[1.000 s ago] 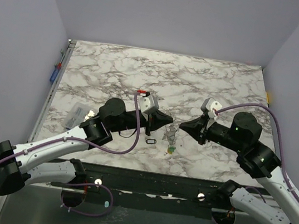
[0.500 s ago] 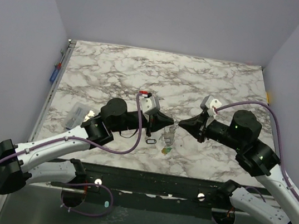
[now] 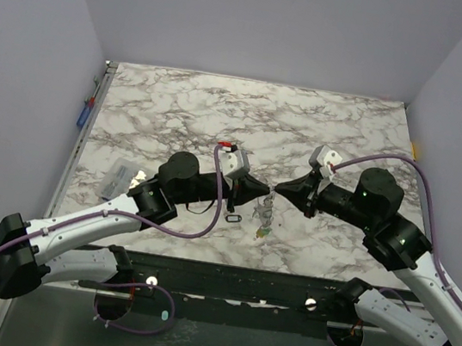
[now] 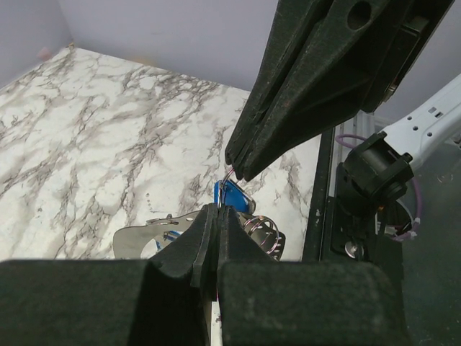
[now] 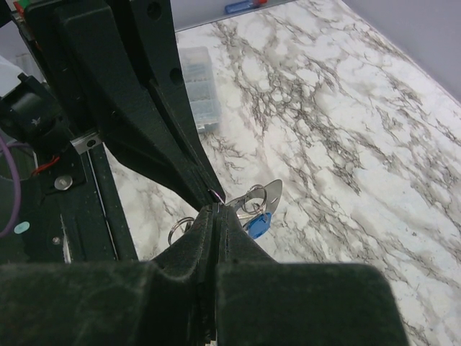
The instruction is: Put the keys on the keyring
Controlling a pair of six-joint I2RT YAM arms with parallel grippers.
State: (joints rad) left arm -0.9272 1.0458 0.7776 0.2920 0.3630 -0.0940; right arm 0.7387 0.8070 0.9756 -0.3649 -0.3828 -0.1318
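My left gripper (image 3: 265, 189) and right gripper (image 3: 277, 190) meet tip to tip above the table's near middle, both shut. A thin wire of the keyring (image 4: 229, 176) runs between the two tips, and each gripper pinches it. Below the tips hang the keys (image 3: 265, 220): a blue tag (image 4: 235, 196) and small coiled rings (image 4: 263, 231), next to a silvery metal plate (image 4: 144, 236). The right wrist view shows the same blue tag (image 5: 257, 224) and plate (image 5: 268, 193) just past my right gripper (image 5: 216, 210). Most of the keyring loop is hidden by the fingers.
A small black oval ring (image 3: 235, 218) lies on the marble table (image 3: 221, 119) left of the hanging keys. A clear plastic box (image 3: 117, 178) sits near the left edge. The black frame rail (image 3: 223, 281) runs along the near edge.
The two grippers have moved only slightly and still meet tip to tip. The bunch of keys has shifted slightly with them.
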